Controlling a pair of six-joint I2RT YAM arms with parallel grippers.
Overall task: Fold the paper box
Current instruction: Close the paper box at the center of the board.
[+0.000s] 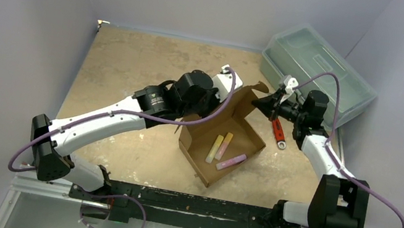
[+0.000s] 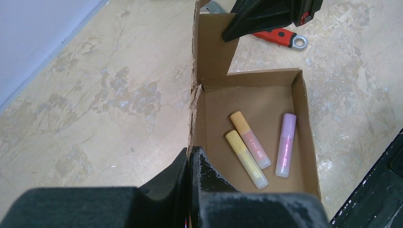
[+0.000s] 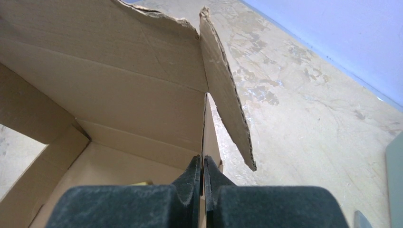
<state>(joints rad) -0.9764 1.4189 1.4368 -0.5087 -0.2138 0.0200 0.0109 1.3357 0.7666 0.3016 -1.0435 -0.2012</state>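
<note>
The paper box is brown cardboard and stands open in the middle of the table, with its tall back flap upright. Inside lie a yellow marker, an orange marker and a purple marker. My left gripper is shut on the top edge of the box's tall back flap, one finger inside and one outside. My right gripper is shut on a thin cardboard wall at the box's far right corner, beside a loose torn-edged flap. From above, the right gripper meets the upright flap.
A red-handled tool lies on the table just right of the box, under the right wrist. A translucent grey-green plastic toolbox stands at the back right. Walls close in the table on the left, back and right.
</note>
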